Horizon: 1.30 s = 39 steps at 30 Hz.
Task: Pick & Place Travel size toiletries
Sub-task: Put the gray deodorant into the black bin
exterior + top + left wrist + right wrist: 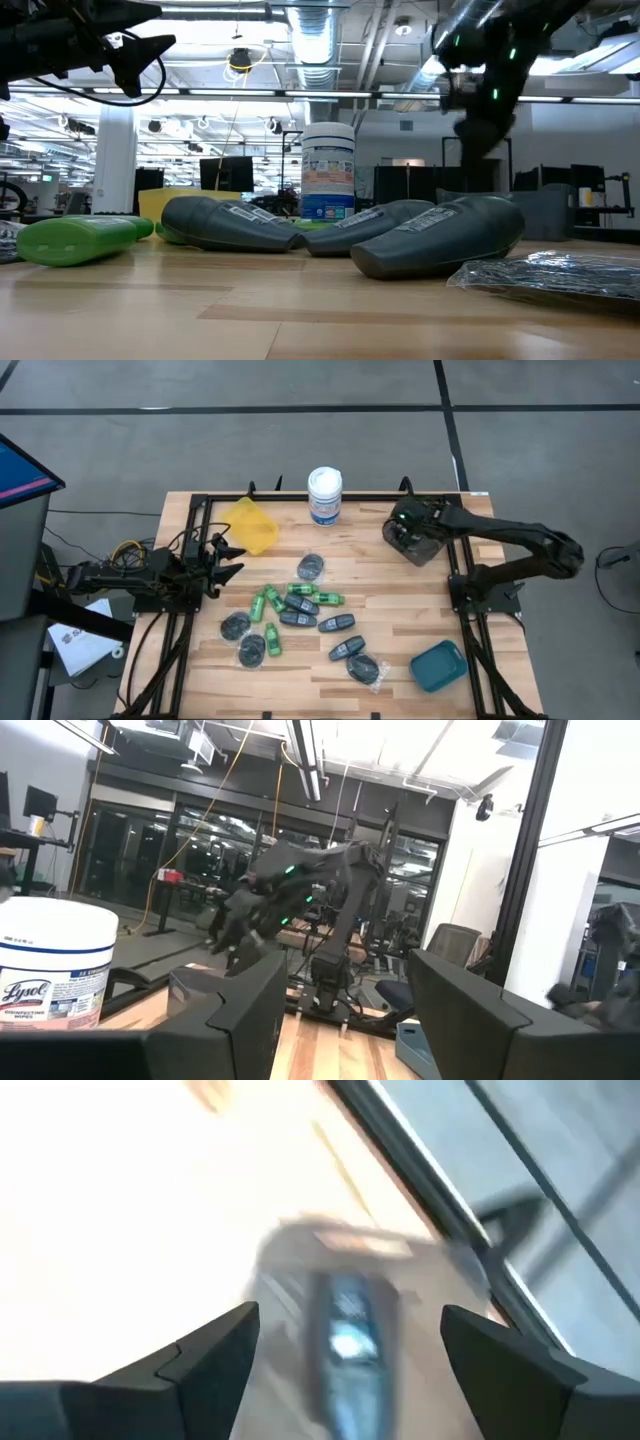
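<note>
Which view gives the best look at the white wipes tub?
The low view: the white tub stands upright behind the dark bottles, label facing the camera. The high view shows mainly its lid at the table's far edge. The left wrist view crops it at the frame edge; the right wrist view misses it.

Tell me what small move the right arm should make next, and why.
Probably lift the right gripper clear of the brown bin and swing back toward the toiletries. Its fingers stand open with nothing between them, and a dark blue-grey bottle lies below in the bin, so that drop looks done. Many items remain mid-table, the nearest another blue-grey bottle.
</note>
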### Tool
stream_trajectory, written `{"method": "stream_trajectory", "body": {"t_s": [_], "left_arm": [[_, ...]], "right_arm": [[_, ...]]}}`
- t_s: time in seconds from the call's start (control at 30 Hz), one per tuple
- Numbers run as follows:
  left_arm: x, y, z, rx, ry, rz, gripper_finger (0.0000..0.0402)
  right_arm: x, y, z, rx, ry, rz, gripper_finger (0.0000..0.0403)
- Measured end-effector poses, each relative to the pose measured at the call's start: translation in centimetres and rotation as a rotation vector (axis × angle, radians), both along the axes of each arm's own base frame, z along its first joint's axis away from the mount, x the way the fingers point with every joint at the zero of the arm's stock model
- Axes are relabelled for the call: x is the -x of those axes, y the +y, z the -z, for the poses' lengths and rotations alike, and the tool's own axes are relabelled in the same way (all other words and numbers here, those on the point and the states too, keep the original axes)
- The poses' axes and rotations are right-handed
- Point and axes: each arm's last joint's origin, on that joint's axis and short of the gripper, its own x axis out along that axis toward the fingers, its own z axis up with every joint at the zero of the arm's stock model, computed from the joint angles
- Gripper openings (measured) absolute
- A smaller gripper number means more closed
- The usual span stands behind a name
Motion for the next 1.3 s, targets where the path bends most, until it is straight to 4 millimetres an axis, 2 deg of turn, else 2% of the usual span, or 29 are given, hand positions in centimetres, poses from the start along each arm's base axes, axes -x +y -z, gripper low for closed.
{"method": "stream_trajectory", "body": {"t_s": [0.17,0.37,0.67,0.83,1.1,1.3], "left_arm": [[0.0,0.0,0.0,0.0,-0.003,0.0,0.0204],[0.0,0.0,-0.1,0.0,-0.007,0.0,0.0204],[0.0,0.0,-0.1,0.0,-0.013,0.0,0.0204],[0.1,0.0,-0.1,0.0,-0.015,0.0,0.0204],[0.0,0.0,-0.1,0.0,-0.014,0.0,0.0204],[0.0,0.0,-0.1,0.0,-0.014,0.0,0.0204]], "right_arm": [[-0.8,3.7,-3.3,-0.013,-0.193,-0.191,0.0306],[-2.6,8.2,-3.5,-0.021,-0.243,-0.423,0.0306],[-7.0,15.0,0.1,-0.058,-0.221,-0.686,0.0306],[-9.4,17.9,2.6,-0.077,-0.255,-0.785,0.0306],[-11.9,19.5,6.1,-0.096,-0.28,-0.845,0.0306],[-12.7,19.8,8.5,-0.142,-0.247,-0.882,0.0306]]}}
